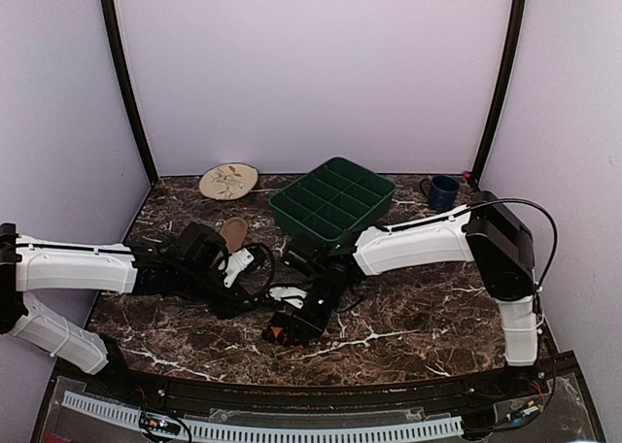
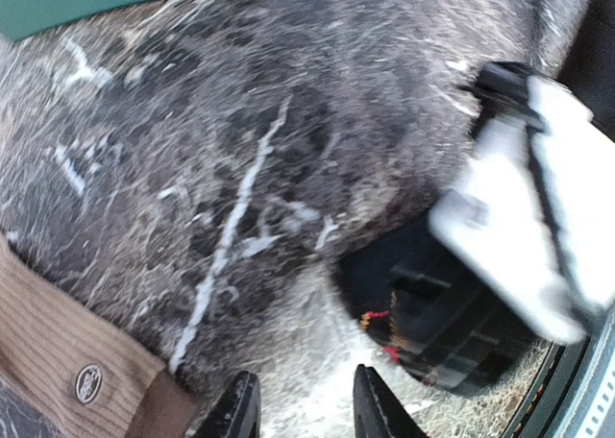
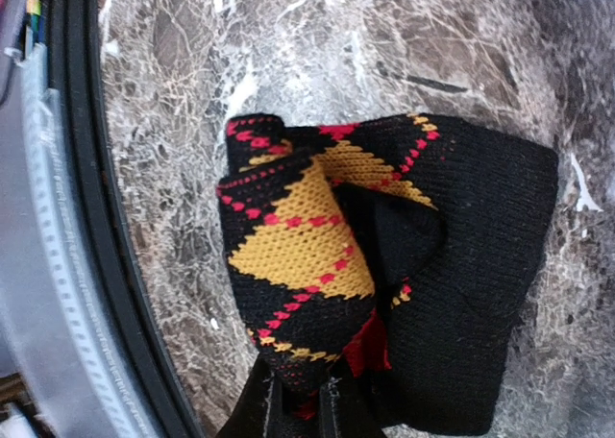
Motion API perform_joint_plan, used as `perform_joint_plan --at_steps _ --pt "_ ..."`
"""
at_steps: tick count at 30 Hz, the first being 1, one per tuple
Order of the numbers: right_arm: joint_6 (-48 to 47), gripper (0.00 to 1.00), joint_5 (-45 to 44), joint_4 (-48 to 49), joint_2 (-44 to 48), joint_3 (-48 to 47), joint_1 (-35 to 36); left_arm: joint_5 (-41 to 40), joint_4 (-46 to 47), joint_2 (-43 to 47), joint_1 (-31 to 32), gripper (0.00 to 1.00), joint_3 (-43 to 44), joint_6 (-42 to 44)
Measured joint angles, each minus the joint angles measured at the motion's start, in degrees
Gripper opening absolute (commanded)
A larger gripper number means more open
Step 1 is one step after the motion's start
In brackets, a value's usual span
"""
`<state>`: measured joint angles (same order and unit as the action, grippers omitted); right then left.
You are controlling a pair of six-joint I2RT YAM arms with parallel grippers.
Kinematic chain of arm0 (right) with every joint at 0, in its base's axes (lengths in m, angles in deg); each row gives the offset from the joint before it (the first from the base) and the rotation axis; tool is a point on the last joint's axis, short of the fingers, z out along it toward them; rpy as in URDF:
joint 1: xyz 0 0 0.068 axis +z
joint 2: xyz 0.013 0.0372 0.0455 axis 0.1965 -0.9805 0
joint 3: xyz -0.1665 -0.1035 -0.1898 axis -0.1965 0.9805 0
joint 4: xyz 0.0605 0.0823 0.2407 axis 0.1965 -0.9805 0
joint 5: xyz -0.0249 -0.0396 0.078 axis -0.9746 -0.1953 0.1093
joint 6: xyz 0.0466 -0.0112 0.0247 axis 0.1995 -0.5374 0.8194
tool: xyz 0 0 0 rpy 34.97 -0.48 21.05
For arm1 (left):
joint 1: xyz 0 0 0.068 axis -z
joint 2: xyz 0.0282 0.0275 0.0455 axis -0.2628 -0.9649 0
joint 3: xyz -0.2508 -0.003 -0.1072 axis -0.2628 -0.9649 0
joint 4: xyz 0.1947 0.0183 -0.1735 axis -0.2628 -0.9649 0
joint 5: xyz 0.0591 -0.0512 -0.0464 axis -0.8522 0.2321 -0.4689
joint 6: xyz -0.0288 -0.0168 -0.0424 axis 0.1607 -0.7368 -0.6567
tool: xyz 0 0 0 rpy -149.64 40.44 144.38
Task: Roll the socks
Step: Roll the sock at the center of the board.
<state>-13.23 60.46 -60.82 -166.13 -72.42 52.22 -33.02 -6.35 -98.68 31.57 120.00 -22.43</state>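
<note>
While your right claw [image 3: 300, 409] pinches the black argyle sock [image 3: 404, 265] tight, that sock sits folded in a bunch on the marble table [image 3: 384, 54], near the front edge. Your left claw [image 2: 303, 414] has its two fingers apart with nothing between them. The tan sock [image 2: 58, 361] lies flat just beside it. You see a green tray [image 1: 332, 202] farther back.

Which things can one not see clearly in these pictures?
- Top view: argyle sock mostly hidden under right gripper.
- Left wrist view: right gripper blurred; tan sock cut off by the lower left edge.
- Right wrist view: sock's underside, hidden by its own folds.
</note>
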Motion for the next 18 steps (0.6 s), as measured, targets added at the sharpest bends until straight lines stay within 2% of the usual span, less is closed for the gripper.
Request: perform_joint_plan --at_steps 7,18 --pt "2.4 0.0 9.8 -0.7 -1.8 0.2 -4.9 -1.7 1.8 0.9 5.3 0.35 -0.2 2.7" --pt "5.2 0.0 19.0 -1.8 -4.2 0.2 -8.5 -2.3 2.8 -0.2 9.9 0.39 0.4 8.3"
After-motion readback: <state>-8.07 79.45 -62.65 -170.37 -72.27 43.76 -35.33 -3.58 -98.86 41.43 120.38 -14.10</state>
